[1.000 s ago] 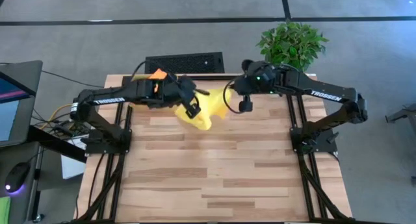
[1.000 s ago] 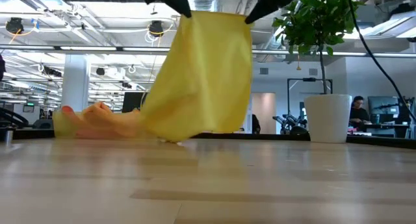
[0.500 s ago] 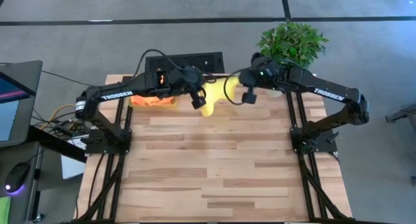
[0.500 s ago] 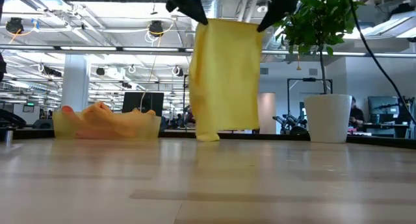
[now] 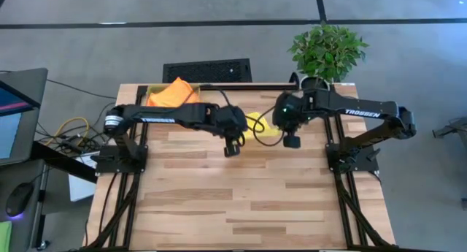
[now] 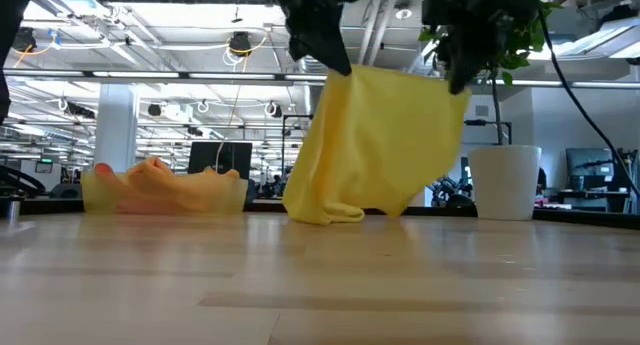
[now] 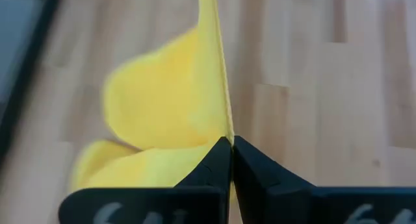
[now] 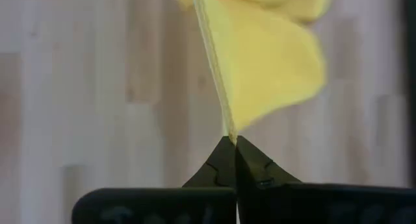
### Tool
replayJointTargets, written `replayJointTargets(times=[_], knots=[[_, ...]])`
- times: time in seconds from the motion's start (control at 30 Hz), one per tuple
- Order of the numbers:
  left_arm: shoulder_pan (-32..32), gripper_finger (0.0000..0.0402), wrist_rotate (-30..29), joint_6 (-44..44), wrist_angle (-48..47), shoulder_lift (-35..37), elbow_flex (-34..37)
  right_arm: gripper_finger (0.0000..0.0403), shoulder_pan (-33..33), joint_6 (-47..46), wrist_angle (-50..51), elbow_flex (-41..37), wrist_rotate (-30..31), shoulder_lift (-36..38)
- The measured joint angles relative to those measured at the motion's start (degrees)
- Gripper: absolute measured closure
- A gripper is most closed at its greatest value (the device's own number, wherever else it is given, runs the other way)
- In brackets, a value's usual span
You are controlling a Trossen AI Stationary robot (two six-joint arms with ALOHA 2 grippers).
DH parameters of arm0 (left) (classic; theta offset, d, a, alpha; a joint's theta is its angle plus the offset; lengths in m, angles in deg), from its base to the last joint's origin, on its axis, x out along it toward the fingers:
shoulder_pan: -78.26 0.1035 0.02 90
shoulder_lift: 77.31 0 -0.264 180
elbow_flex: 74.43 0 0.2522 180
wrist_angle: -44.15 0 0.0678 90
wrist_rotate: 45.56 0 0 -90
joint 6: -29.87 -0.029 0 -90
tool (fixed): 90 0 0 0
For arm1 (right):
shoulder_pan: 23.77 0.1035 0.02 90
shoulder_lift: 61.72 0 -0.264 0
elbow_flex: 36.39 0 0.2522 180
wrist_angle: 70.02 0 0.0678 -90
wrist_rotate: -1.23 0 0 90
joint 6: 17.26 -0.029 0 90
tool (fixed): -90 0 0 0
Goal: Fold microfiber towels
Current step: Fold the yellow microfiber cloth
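The yellow towel [image 6: 375, 145] hangs over the back middle of the table [image 5: 241, 201]. Its top edge runs side to side, and its bottom rests crumpled on the wood. The left gripper [image 6: 335, 63] and right gripper [image 6: 458, 83] each pinch a top corner tight.

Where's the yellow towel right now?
In the low view the yellow towel hangs mid-table between the left gripper and right gripper, each pinching a top corner, its bottom edge bunched on the table.
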Motion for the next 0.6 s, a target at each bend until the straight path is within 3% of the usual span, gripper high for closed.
replayJointTargets(times=[0.33,0.6], knots=[[-2.3,0.0401,7.3,12.0,0.3,-7.0,-0.2,0.0396,4.2,-2.5,1.3,-3.1,-2.4,0.0],[-4.9,0.0401,12.0,18.8,2.4,-9.0,-0.2,0.0396,5.1,-1.7,0.7,-8.3,-10.9,-0.1]])
